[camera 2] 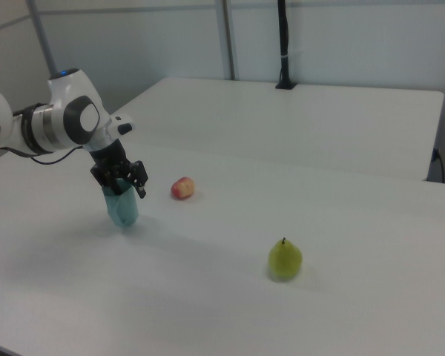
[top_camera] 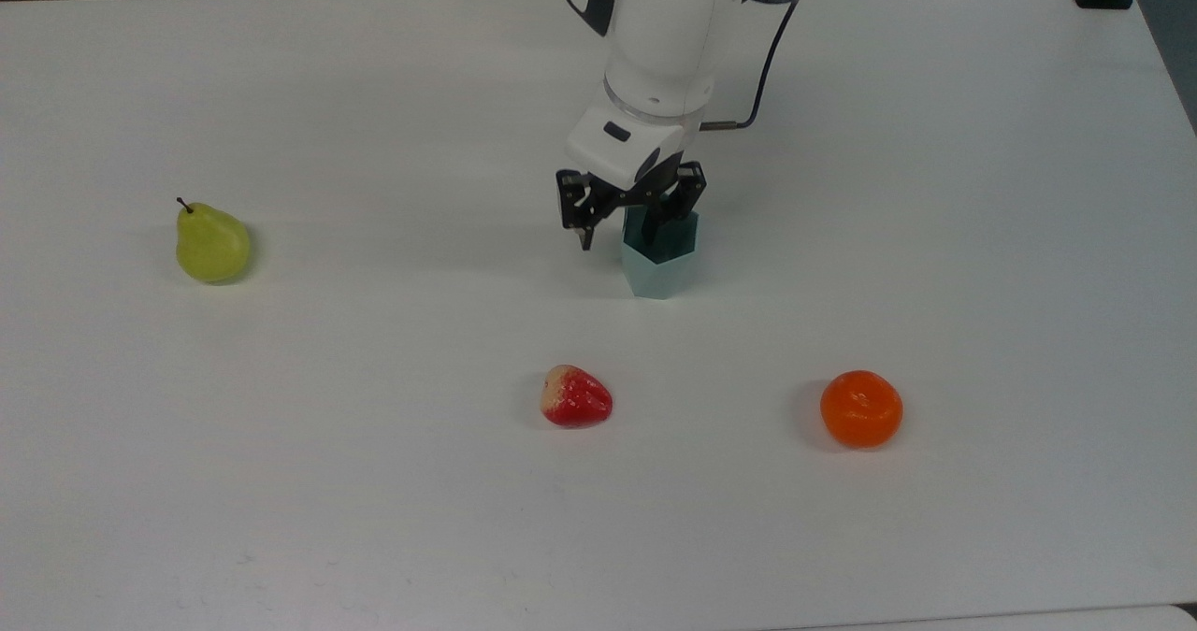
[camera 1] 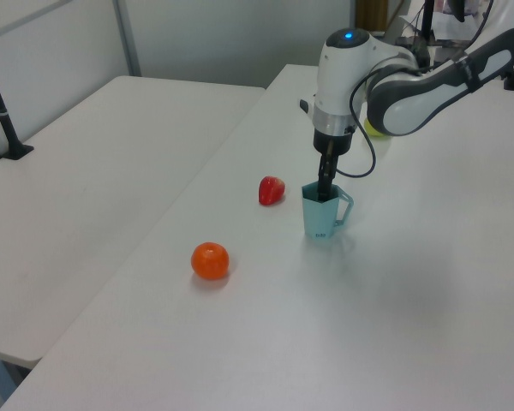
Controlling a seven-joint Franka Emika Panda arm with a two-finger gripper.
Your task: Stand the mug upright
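The pale blue-green faceted mug (top_camera: 659, 271) stands upright on the white table (top_camera: 374, 481), mouth up; in the left view its handle (camera 1: 346, 205) points to the left view's right. My gripper (top_camera: 620, 232) hangs just above it, open. One finger dips into the mug's mouth and the other hangs outside the rim on the top view's left. The left view shows the gripper (camera 1: 325, 181) reaching down into the mug (camera 1: 324, 223). From the right view the gripper (camera 2: 123, 182) sits atop the mug (camera 2: 123, 210).
A red strawberry (top_camera: 576, 397) lies in front of the mug, an orange (top_camera: 861, 409) toward the top view's lower right, and a green pear (top_camera: 211, 243) far to the top view's left. The arm's black cable (top_camera: 762, 61) loops beside the wrist.
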